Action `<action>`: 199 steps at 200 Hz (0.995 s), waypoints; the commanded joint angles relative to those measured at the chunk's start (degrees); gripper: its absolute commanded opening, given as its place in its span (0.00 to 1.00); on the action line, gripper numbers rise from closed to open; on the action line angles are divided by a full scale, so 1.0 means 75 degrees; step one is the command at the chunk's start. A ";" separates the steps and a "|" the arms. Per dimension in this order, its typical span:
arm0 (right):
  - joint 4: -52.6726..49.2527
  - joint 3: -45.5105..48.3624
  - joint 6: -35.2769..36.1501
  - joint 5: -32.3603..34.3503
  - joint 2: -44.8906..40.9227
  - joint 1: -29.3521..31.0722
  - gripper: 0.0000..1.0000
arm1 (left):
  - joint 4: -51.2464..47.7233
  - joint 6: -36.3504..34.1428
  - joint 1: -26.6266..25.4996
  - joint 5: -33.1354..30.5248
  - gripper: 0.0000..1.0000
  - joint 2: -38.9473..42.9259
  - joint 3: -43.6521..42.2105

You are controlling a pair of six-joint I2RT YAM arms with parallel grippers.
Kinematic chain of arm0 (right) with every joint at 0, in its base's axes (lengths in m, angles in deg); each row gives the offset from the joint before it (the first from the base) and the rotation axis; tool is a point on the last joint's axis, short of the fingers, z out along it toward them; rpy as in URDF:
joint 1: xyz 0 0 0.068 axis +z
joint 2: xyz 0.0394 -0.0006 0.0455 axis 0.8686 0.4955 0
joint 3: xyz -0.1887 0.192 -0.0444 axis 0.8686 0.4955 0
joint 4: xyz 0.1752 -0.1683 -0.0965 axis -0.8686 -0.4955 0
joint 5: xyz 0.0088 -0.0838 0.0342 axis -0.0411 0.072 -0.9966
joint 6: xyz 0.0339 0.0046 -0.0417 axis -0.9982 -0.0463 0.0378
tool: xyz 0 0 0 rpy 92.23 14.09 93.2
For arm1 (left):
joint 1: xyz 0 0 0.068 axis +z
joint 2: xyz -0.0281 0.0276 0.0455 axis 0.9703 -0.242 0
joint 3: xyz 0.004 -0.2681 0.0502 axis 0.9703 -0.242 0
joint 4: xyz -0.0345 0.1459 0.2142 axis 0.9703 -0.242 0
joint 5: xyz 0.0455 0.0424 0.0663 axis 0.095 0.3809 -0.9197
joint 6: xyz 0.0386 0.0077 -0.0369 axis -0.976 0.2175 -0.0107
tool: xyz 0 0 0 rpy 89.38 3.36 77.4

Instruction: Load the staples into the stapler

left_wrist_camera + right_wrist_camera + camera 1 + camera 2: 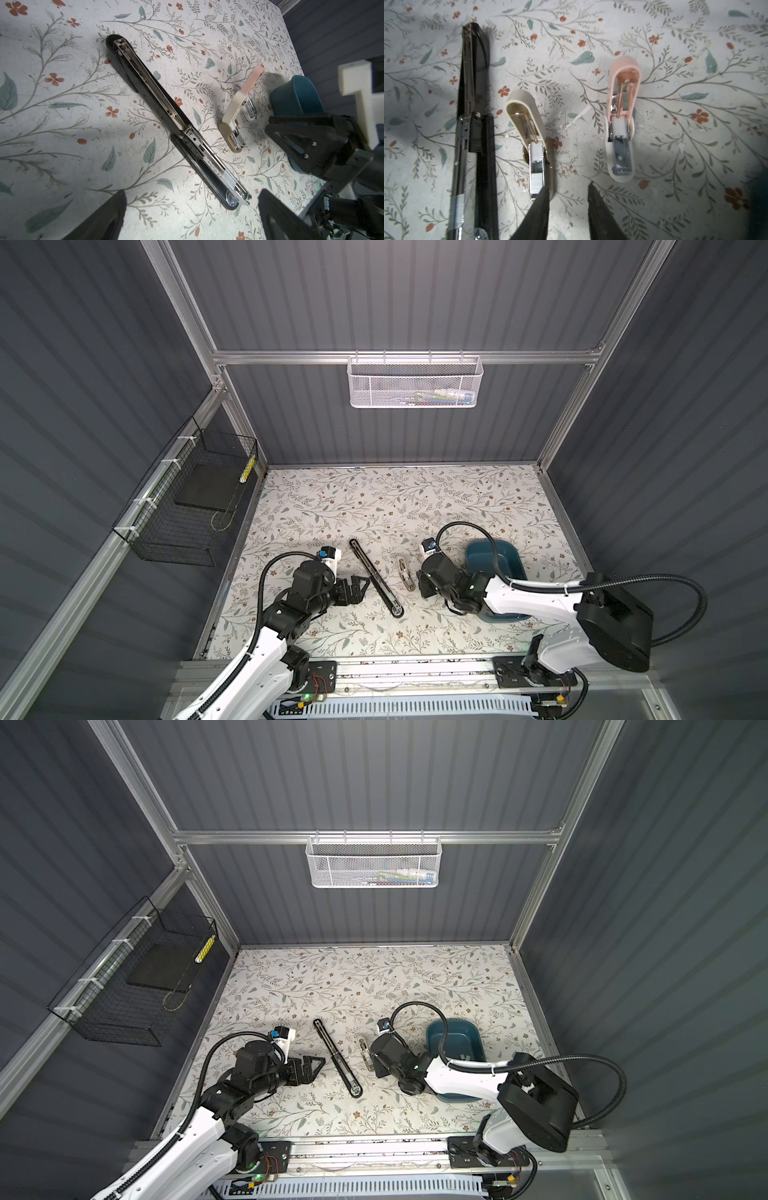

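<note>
Floral tabletop (374,497): 3 staplers (475,133) (527,116) (623,83), 1 blue tub (295,97), left hand (360,589) spread wide, right hand (568,186) part-spread, empty.

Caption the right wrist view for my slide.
Opened black stapler, beige stapler and pink stapler on the table; right gripper open beside the beige one.

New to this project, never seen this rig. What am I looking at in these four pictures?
Two robot arms, left arm and right arm, at a floral table. Two pictures look down from one overhead stereo camera; the two close-ups come from cameras on the wrists. On the table: a long black stapler, a beige stapler, a pink stapler, all flipped open, and a blue tub. Both arms' jaws stand apart, the left wider, holding nothing.
</note>
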State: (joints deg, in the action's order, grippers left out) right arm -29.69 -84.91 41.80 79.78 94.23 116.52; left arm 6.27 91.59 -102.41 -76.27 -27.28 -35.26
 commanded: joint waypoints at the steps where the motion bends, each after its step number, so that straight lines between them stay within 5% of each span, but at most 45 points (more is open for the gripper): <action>1: 0.0001 -0.0138 0.0034 -0.0249 0.0222 -0.0029 0.33 | -0.0014 -0.0038 0.0024 -0.0072 0.99 0.0186 -0.0106; 199: -0.0059 -0.0550 0.0175 -0.0885 0.0923 0.0014 0.26 | 0.0006 -0.0052 0.0030 -0.0013 0.99 0.0153 -0.0130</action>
State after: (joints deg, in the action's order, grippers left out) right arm -29.75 -87.82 42.76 73.66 99.46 116.43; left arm 6.32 91.59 -102.41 -76.42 -26.27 -35.39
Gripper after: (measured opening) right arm 0.260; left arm 0.988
